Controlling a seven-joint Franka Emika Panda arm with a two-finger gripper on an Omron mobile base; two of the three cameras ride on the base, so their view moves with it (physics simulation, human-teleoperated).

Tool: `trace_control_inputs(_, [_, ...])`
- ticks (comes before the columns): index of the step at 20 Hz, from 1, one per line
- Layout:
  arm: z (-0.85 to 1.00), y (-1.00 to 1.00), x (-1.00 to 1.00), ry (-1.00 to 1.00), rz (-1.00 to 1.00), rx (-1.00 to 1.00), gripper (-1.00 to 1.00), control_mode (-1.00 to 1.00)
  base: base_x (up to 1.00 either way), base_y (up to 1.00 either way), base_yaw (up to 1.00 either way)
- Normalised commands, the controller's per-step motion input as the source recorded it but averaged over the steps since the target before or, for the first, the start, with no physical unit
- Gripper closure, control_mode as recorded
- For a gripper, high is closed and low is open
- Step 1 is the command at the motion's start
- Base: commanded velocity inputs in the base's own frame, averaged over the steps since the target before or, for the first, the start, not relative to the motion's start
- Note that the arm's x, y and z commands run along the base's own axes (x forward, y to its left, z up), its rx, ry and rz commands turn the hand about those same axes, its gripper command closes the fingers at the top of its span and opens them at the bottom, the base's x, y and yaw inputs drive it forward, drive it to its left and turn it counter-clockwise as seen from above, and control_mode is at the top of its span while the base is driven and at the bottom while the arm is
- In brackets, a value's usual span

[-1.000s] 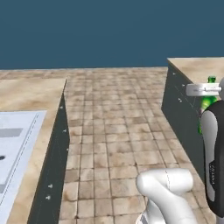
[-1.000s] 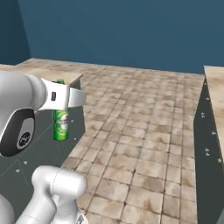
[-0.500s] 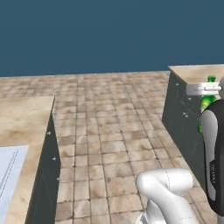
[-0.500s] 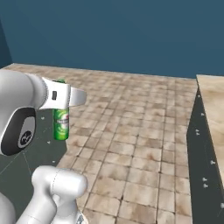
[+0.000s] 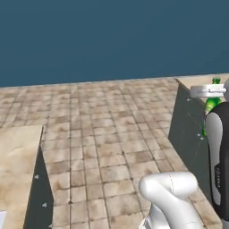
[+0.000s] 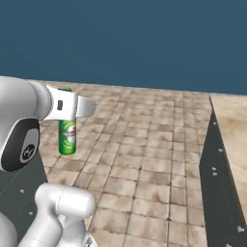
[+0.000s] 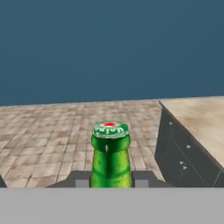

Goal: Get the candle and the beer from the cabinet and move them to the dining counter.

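My gripper (image 7: 110, 179) is shut on the neck of the beer (image 7: 110, 153), a green glass bottle with a green cap. From the right base view, the beer (image 6: 67, 137) hangs upright under the white hand, and my gripper (image 6: 72, 107) holds it in the air above the tiled floor. Seen from the left base, the beer (image 5: 211, 103) and gripper (image 5: 210, 91) sit at the far right. The beige marble end of the dining counter (image 5: 18, 156) lies at the lower left. The candle and the cabinet are out of view.
Another marble-topped counter with a dark front (image 5: 190, 116) stands at the right, close behind the bottle. It also runs along the right in the other views (image 6: 231, 130) (image 7: 197, 118). Brown tiled floor (image 5: 112, 134) stretches between the counters to a dark blue wall.
The counters have slid down the picture, so the base has driven mainly forward. The sink on the left counter has left the view. The beer stays in the grip.
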Motion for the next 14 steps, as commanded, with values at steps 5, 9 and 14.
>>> trace_control_inputs(5, [0.0, 0.0, 0.0, 0.0, 0.0, 0.0, 1.0, 1.0, 1.0, 0.0, -0.1])
trace_control_inputs(9, [0.0, 0.0, 0.0, 0.0, 0.0, 0.0, 1.0, 1.0, 1.0, 0.06, -0.02])
trace_control_inputs(14, [0.0, 0.0, 0.0, 0.0, 0.0, 0.0, 1.0, 1.0, 1.0, 0.12, 0.0])
